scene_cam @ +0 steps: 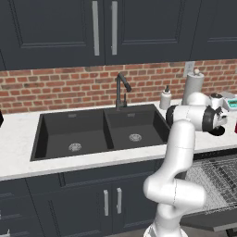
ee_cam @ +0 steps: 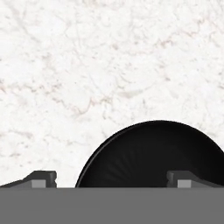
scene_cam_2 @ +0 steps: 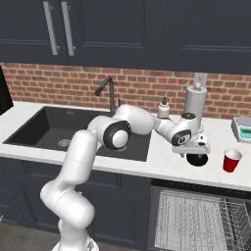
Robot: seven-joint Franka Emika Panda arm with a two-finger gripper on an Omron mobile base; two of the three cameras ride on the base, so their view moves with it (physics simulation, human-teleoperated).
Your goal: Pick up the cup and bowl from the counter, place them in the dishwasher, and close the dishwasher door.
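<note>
White speckled surface [scene_cam_2: 162, 164] w/ black sink, brick wall behind. Tool [scene_cam_2: 197, 153] hangs spread wide, empty, right over the black bowl [ee_cam: 153, 155]; red cup [scene_cam_2: 231, 160] sits just beside, to the right. Dishwasher [scene_cam_2: 196, 220] rack pulled out below. Prob. bowl first: shift so one finger goes inside the rim, one outside, drop straight, pinch rim w/o nudging the cup.

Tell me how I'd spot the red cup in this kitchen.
Find the white stone counter with the black sink, then go along it past the tap, above the open dishwasher rack. The red cup stands upright there, beside a black bowl under the robot's hand; it is the one bright red thing on the counter.
</note>
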